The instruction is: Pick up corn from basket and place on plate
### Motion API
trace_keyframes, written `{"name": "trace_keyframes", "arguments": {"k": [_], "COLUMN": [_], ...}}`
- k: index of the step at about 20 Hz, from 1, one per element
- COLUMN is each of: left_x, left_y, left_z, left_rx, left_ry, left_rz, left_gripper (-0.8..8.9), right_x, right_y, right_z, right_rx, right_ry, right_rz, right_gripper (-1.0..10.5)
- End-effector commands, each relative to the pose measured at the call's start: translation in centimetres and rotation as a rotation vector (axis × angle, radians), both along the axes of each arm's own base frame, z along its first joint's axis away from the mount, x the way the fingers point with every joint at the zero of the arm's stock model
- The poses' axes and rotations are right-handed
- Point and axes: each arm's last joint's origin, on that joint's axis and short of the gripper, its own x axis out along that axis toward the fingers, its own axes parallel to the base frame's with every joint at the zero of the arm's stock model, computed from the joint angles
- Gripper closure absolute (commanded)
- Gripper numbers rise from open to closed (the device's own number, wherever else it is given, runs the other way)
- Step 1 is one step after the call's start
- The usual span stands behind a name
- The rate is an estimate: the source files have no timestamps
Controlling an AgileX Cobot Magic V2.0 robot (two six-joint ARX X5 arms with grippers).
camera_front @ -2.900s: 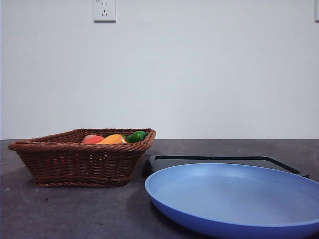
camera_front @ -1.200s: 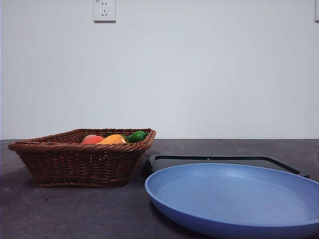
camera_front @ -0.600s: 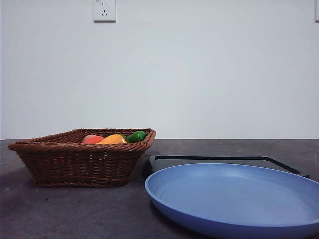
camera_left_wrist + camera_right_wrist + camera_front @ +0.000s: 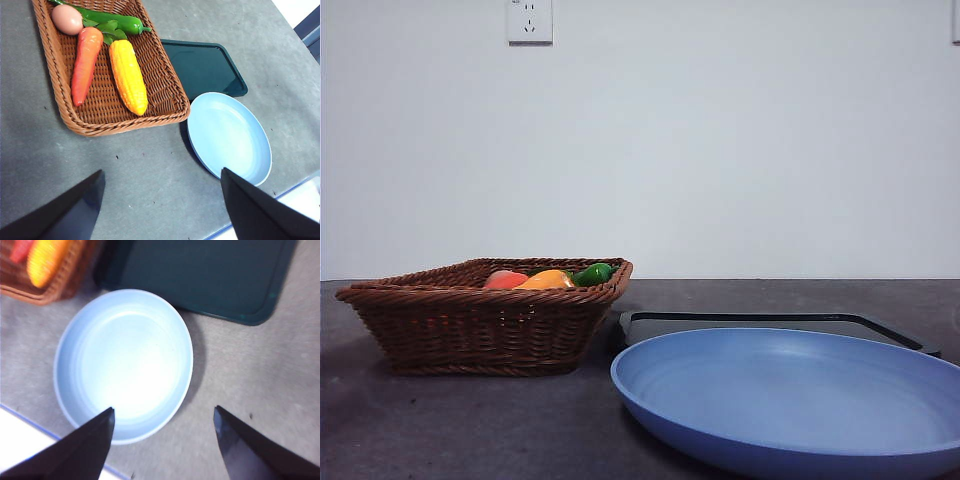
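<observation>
The yellow corn (image 4: 128, 76) lies in the brown wicker basket (image 4: 172, 95), between an orange carrot (image 4: 85, 57) and the basket's wall nearest the plate; in the front view only its top (image 4: 546, 280) shows over the basket rim (image 4: 480, 293). The blue plate (image 4: 229, 137) (image 4: 790, 400) (image 4: 125, 362) stands bare beside the basket. My left gripper (image 4: 161, 200) hangs open high above the table, short of the basket. High over the plate's edge, my right gripper (image 4: 162, 427) is open too. Neither gripper shows in the front view.
A dark green-black flat tray (image 4: 202, 67) (image 4: 200, 280) (image 4: 770, 322) lies behind the plate, next to the basket. The basket also holds a pinkish egg-like fruit (image 4: 66, 19) and a green pepper (image 4: 112, 21). The table's edge (image 4: 260, 212) runs close to the plate.
</observation>
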Motion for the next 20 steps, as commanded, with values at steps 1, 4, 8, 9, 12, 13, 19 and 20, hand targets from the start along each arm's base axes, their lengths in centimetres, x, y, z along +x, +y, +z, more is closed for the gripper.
{"name": "trace_keyframes", "arguments": {"k": [1,4,8,9,12,13,19,20], "left_x": [0.0,0.0,0.0,0.0,0.0,0.0,0.1,0.1], "left_y": [0.0,0.0,0.0,0.0,0.0,0.0,0.0,0.0], "left_z": [0.6,0.6,0.6,0.6,0.6,0.6,0.7,0.7], "left_rx": [-0.009,-0.009,-0.009,-0.009,-0.009,-0.009,-0.009,-0.009], "left_ry": [-0.017,-0.019,-0.022,-0.025,-0.025,-0.025,-0.033,-0.033], "left_rz": [-0.004,-0.004,-0.004,-0.004,-0.004,-0.004,-0.004,-0.004], "left_gripper": [4.36,4.35,4.35,4.36,4.35,4.35,4.35,4.36], "right_x": [2.1,4.7,7.2,7.7,9.0,9.3,10.5,10.6], "right_y": [0.6,1.6,2.8,3.1,3.8,4.0,4.7,4.8], "right_z": [-0.7,-2.6,-5.3,-6.0,-7.8,-8.2,-10.9,-11.1], "right_rx": [-0.001,-0.016,-0.089,-0.093,-0.121,-0.123,-0.139,-0.141], "right_ry": [0.038,0.103,0.173,0.192,0.230,0.239,0.309,0.315], "right_rz": [0.015,0.058,0.092,0.101,0.118,0.123,0.146,0.149], "right_gripper": [6.3,6.3,6.3,6.3,6.3,6.3,6.9,6.9]}}
